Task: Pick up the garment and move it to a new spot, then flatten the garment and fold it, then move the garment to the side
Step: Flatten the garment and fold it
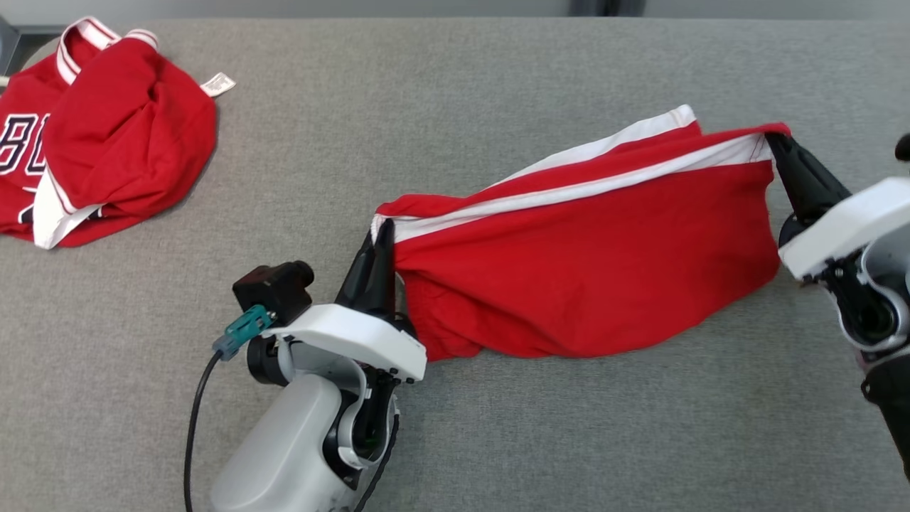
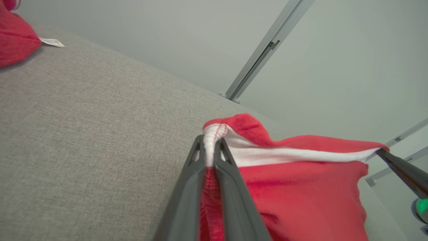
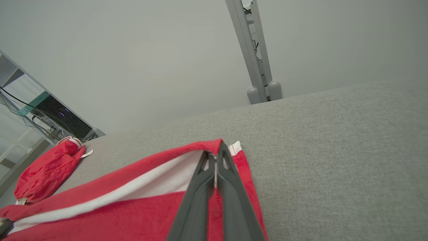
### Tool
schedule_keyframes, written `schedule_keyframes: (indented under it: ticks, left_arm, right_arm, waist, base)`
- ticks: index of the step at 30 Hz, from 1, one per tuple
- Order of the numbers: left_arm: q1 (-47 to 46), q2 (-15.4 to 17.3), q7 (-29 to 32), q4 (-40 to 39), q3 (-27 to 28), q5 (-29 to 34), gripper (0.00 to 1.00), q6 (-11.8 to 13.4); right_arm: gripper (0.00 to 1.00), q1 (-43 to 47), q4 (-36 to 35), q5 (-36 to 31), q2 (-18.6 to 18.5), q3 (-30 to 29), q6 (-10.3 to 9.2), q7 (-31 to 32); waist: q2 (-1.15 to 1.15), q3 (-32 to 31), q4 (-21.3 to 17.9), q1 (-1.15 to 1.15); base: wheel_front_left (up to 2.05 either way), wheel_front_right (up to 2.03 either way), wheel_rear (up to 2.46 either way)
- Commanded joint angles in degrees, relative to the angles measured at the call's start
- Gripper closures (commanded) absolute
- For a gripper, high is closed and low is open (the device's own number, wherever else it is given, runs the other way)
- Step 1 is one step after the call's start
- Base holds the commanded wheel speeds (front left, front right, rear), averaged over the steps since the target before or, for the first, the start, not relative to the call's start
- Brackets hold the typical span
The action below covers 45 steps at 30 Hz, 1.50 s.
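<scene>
Left gripper (image 1: 382,235) and right gripper (image 1: 776,144) are clamped on the garment (image 1: 590,284) stretched between them. Flattening, I'd guess. Next: open both grippers.

grey fabric surface (image 1: 455,441), pale wall (image 3: 133,50)

You have the red garment (image 1: 590,284) with white bands stretched between your left hand (image 1: 384,229) and right hand (image 1: 772,138), a corner pinched in each, its body sagging between them onto the grey desk (image 1: 498,85)
</scene>
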Motion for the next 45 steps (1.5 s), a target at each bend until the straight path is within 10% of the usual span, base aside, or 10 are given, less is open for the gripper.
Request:
schedule_keyframes:
  ticks: [1,12,15,25,26,28,29,45]
  left_arm:
    - [-1.27,0.25,-0.36,0.32,-0.59,-0.88,1.00,0.61]
    - [-6.03,0.26,-0.96,3.42,-6.46,-5.89,1.00,3.39]
    - [-7.11,0.26,-1.26,4.13,-7.56,-6.73,0.55,3.88]
    - [-9.33,0.26,-1.83,5.50,-10.51,-7.19,0.31,4.38]
    - [-9.50,0.26,-1.88,5.55,-10.69,-6.74,0.29,4.40]
    - [-9.43,0.26,-1.94,5.55,-10.68,-6.27,0.07,4.49]
    - [-9.17,0.26,-1.95,5.44,-10.46,-6.03,0.00,4.43]
    - [-0.82,2.31,-2.02,-1.25,-3.02,2.44,0.00,3.62]
  right_arm:
    - [1.00,-1.63,1.69,-0.03,-0.39,0.47,0.03,0.66]
    - [1.00,-12.93,17.20,0.81,0.07,8.20,0.04,1.80]
    - [1.00,-14.78,20.54,1.26,0.37,9.85,0.03,0.74]
    - [1.00,-19.44,27.78,2.81,2.04,15.44,0.04,-3.42]
    - [0.96,-19.82,28.38,3.02,2.18,15.70,0.03,-4.44]
    - [0.16,-20.28,29.48,3.35,2.34,16.18,0.03,-6.50]
    - [0.00,-20.37,30.06,3.49,2.44,16.56,0.03,-7.22]
    - [0.00,-17.50,27.05,9.03,-2.12,22.81,0.03,-13.37]
  waist:
    - [0.00,0.92,0.90,0.00]
    - [0.00,3.25,2.94,0.00]
    - [0.00,3.58,3.14,0.00]
    - [0.00,3.97,3.90,0.00]
    - [0.00,3.94,4.03,0.00]
    - [0.00,3.77,4.25,0.00]
    - [0.00,3.64,4.32,0.00]
    - [0.00,-0.12,2.82,0.00]
  base:
    - [0.00,0.00,0.00]
    - [0.00,0.00,0.00]
    - [0.00,0.00,0.00]
    - [0.00,0.00,0.00]
    - [0.00,0.00,0.00]
    - [0.00,0.00,0.00]
    - [0.00,0.00,0.00]
    - [0.00,0.00,0.00]
